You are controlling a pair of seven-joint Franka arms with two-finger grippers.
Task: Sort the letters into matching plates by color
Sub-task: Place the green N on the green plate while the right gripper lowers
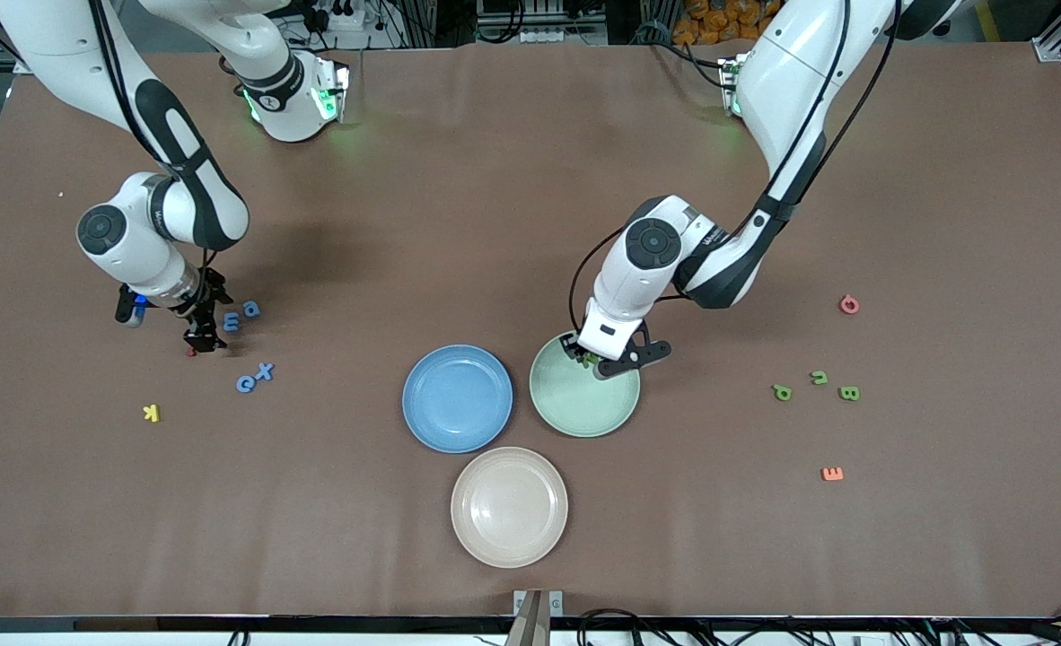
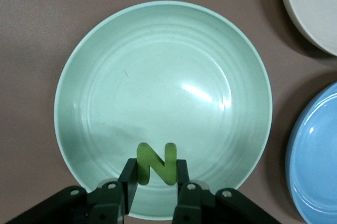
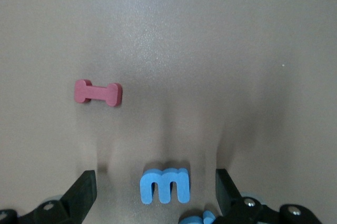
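My left gripper is opening to let go of a green letter N, upright just over the rim area of the mint green plate. The blue plate lies beside it. My right gripper hangs open low over the table at the right arm's end, with a blue letter lying flat between its fingers. Three more blue letters lie close by. Three green letters lie toward the left arm's end.
A cream plate sits nearer the front camera than the two coloured plates. A red letter lies by the right gripper, and a yellow one nearer the camera. A pink letter and an orange one lie near the green letters.
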